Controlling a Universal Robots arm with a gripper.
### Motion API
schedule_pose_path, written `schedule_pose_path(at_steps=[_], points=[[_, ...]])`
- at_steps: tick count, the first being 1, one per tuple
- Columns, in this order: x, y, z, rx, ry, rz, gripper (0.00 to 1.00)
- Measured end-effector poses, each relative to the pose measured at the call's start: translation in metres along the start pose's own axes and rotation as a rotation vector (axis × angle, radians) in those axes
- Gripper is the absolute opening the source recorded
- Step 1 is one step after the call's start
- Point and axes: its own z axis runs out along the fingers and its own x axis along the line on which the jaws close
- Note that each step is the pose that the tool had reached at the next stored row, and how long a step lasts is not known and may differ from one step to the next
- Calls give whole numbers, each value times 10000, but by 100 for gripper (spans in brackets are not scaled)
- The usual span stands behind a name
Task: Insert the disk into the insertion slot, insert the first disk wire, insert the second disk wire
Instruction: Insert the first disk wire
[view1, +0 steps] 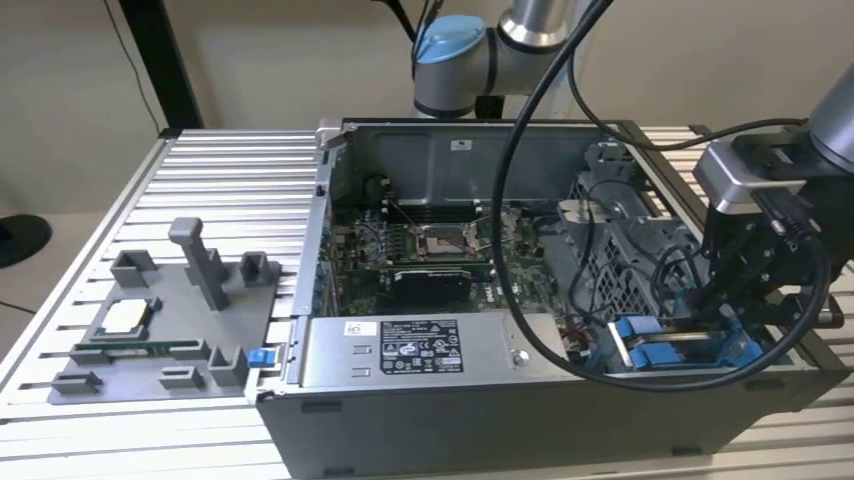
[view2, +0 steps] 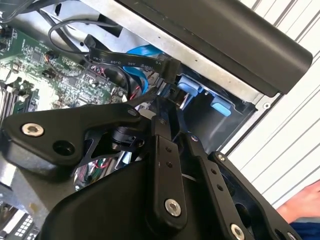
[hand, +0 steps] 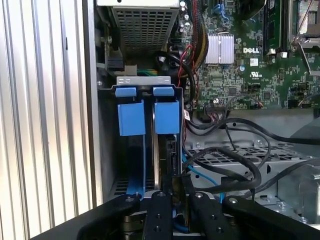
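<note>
**Disk (hand: 166, 117) seated in slot (hand: 109, 150); gripper (hand: 179, 194) pinching a plug (hand: 179, 184) over it**

At the exterior view's left, a grey fixture (view1: 147, 330) lies on the slatted table (view1: 227, 190) with a few small parts set in it, apart from the open case (view1: 507, 420). Inside the case, the labelled supply box (view1: 400, 350) sits along the near wall. The green board (view1: 427, 262) lies flat behind it. A long black cable (view1: 505, 200) drops from the arm (view1: 461, 55) and loops across the board toward the case's near corner. Further right stands a perforated grey cage (view1: 627, 250).

The slot is beside the cage, in the near corner toward the exterior view's right. The disk (view1: 654, 345) stands in it on edge. In the first wrist view its two blue end tabs sit side by side against a grey metal lip, with the blue frame running down into the slot behind them.

Furthest right in the exterior view, the black gripper (view1: 731, 335) hangs over the end of the disk away from the tabs. Its fingers (hand: 160, 210) are drawn in narrow, with a small black plug nipped between them just above the disk's edge. In the second wrist view a flat black lead (view2: 125, 61) passes just beyond the gripper (view2: 172, 122), near the blue tabs.
</note>
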Motion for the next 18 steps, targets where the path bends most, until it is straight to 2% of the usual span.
schedule_pose_path(at_steps=[10, 18], points=[[-15, 4, 10, 45, -7, -5, 0], [-11, 7, 71, 126, -1, -13, 0]])
